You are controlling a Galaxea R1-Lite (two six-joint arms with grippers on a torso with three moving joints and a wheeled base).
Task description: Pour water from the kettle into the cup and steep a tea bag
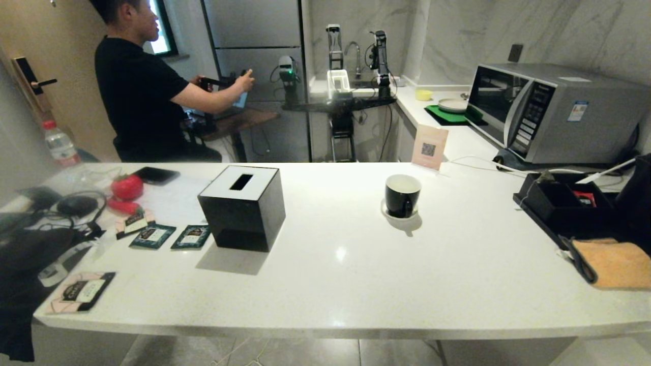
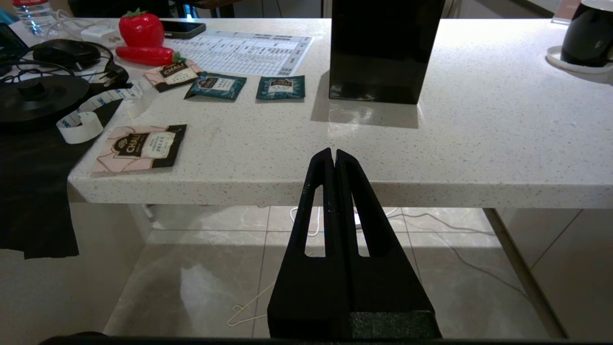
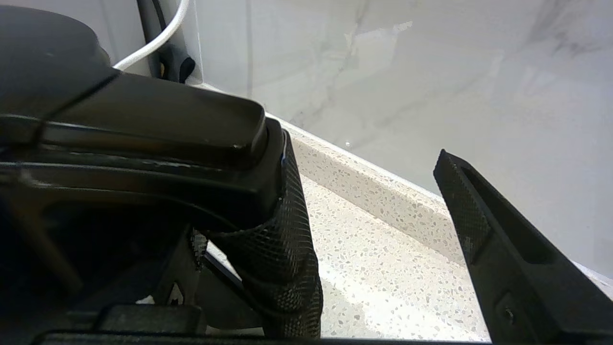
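White speckled stone makes up the worktop [image 1: 356,274], and from the head view the cup [image 1: 402,195] stands on its small white saucer [image 1: 392,213] near the middle, well apart from the black tissue box [image 1: 243,208] to its left. Teal sachets [image 1: 172,236] lie flat beside that box. A microwave [image 1: 554,112] sits at the far right, and a person [image 1: 147,91] in a black shirt works beyond the worktop. Neither arm shows here.

From the left wrist view, the left gripper [image 2: 333,154] hangs just off the worktop's near edge, clenched with nothing between its fingers.

From the right wrist view, the right gripper [image 3: 373,211] stands spread wide beside the kettle [image 3: 129,134]; one finger [image 3: 282,249] lies against the kettle's black handle, the other finger [image 3: 483,230] is well clear, near the marble wall.
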